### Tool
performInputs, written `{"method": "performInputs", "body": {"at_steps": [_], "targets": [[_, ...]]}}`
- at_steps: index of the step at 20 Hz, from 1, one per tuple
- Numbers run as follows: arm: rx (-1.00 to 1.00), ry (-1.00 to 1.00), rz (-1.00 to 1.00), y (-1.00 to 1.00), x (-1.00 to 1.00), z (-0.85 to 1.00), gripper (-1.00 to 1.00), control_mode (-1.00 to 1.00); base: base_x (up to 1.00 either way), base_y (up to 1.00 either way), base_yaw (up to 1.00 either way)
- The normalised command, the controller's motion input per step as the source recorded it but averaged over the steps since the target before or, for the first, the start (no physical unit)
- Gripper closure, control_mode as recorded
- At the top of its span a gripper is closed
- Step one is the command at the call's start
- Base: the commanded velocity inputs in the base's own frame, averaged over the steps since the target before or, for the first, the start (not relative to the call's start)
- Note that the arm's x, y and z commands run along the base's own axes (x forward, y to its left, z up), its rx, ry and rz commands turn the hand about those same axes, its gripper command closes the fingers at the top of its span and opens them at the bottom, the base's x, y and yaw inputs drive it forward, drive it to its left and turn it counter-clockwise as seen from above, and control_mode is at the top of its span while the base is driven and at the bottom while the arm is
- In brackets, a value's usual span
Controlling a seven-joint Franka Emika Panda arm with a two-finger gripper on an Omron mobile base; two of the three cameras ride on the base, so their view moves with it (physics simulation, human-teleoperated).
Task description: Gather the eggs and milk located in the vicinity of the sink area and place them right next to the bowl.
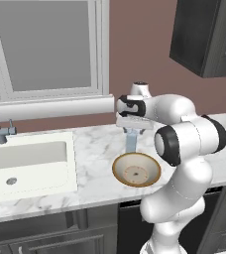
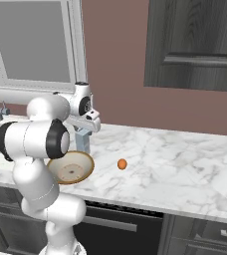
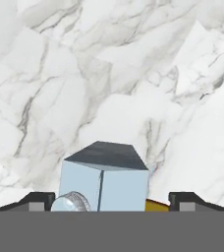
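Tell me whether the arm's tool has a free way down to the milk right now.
Probably yes. The tool hangs straight above the milk, the carton's peaked top sits between the fingertips in the hand view, and nothing lies between. The bowl stands close in front.

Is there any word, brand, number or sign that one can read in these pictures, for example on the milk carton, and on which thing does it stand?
None can be read.
The milk between the claw tips shows plain pale blue faces and a round cap, no print.
The bowl bears a reddish dotted ring at its centre, a pattern, not text.
The egg is plain.
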Motion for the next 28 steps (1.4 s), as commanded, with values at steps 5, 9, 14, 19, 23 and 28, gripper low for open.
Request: {"method": "performInputs", "body": {"at_steps": [5, 9, 14, 19, 23, 28], "targets": [[0.00, -0.04, 0.00, 0.00, -0.05, 0.09, -1.00, -1.00, 0.00, 0.00, 0.00], [0.00, -0.06, 0.00, 0.00, -0.06, 0.21, -1.00, -1.00, 0.00, 0.00, 0.00], [0.00, -0.07, 0.00, 0.00, -0.04, 0.32, -1.00, -1.00, 0.00, 0.00, 0.00], [0.00, -0.07, 0.00, -0.05, 0.00, 0.25, -1.00, -1.00, 0.00, 0.00, 0.00], [0.00, -0.04, 0.00, -0.25, -0.03, 0.20, -1.00, -1.00, 0.00, 0.00, 0.00], [0.00, -0.01, 0.00, -0.41, -0.02, 0.11, -1.00, -1.00, 0.00, 0.00, 0.00]]}}
